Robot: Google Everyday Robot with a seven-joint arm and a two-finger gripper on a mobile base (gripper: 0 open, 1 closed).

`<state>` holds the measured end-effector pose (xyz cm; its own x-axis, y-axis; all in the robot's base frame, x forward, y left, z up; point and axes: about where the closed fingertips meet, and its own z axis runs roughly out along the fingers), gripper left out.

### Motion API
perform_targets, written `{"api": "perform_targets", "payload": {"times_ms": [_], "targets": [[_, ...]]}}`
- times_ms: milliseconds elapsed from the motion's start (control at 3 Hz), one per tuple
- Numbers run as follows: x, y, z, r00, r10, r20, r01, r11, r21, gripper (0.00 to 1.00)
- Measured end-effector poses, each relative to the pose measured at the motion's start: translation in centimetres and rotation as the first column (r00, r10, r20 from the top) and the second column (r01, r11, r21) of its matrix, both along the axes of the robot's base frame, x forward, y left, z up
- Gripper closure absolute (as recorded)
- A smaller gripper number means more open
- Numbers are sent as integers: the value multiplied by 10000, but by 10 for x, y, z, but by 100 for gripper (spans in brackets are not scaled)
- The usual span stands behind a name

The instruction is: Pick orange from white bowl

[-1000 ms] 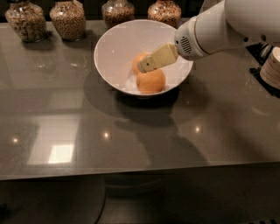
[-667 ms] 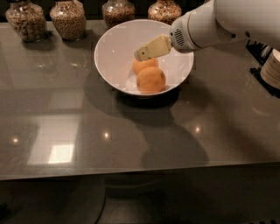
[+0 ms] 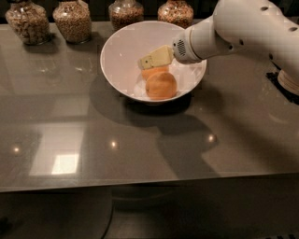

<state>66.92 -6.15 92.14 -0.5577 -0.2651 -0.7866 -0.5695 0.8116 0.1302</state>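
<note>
A large glossy white bowl (image 3: pixel 119 51) stands at the back middle of the grey table. An orange (image 3: pixel 161 85) lies at its bottom, toward the front. A second orange piece (image 3: pixel 153 73) shows just behind it, partly hidden by the front orange. My gripper (image 3: pixel 150 59), pale yellow at the end of the white arm, reaches into the bowl from the right. It hangs just above the rear orange piece, at about rim height. I cannot tell whether it touches that piece.
Several glass jars of nuts and grains stand in a row at the table's back edge, such as one at the left (image 3: pixel 72 19) and one behind the bowl (image 3: pixel 125 12). A dark stand with a pale object (image 3: pixel 287 80) sits at the right edge. The table's front edge (image 3: pixel 140 184) runs across below.
The gripper has lowered slightly and shifted a little left within the bowl. Both orange shapes stay where they were.
</note>
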Motion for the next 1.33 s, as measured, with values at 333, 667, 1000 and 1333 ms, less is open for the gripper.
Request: {"api": "perform_targets", "payload": {"times_ms": [333,667,1000,1333], "targets": [[3,7,-21,9970,82,-769,-61,9996,279,6],[-6,16,-26,9923,179,-1229,-143,9994,302,6],[-25,21,-21,9885,111,-1509,-93,9999,126,6],[-43,23,-17,9852,-23,-1716,-16,9997,-227,8]]}}
